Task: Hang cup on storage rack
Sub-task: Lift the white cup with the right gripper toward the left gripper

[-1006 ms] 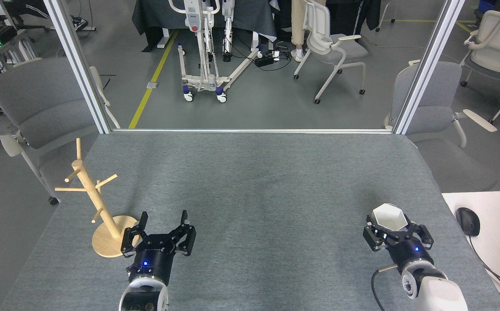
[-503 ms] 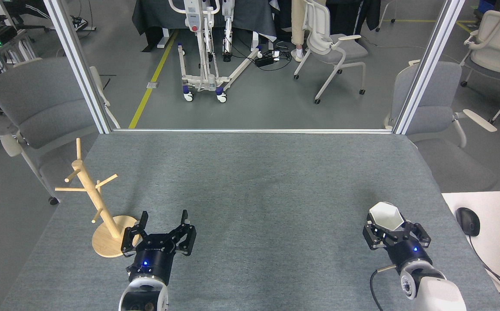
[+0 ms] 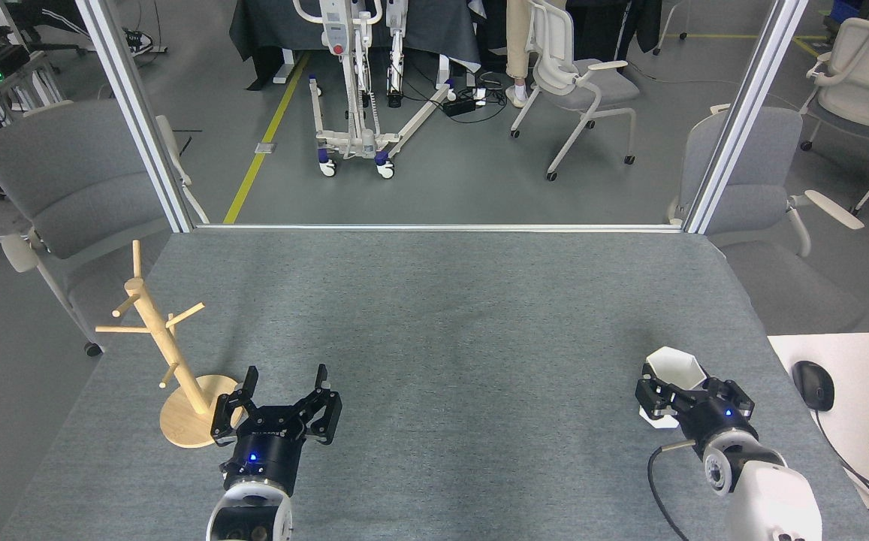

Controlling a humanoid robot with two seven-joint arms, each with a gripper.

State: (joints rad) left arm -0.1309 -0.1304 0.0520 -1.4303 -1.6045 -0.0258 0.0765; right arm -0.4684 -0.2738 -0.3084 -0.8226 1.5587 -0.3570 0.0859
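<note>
Head view, lower right: right gripper [image 3: 686, 402] pinching the white cup [image 3: 674, 370], upright above the grey table [image 3: 449, 315]. Lower left: left gripper [image 3: 284, 394] spread and empty, just beside the storage rack [image 3: 171, 353]. Risk: the grip sits high on tapered facets, so the cup may slip or tilt in transit.

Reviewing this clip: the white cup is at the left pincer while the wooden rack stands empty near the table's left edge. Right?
Not quite. The head view shows the white cup at the right pincer, not the left pincer, which is open and empty. The wooden rack does stand empty near the left edge.
</note>
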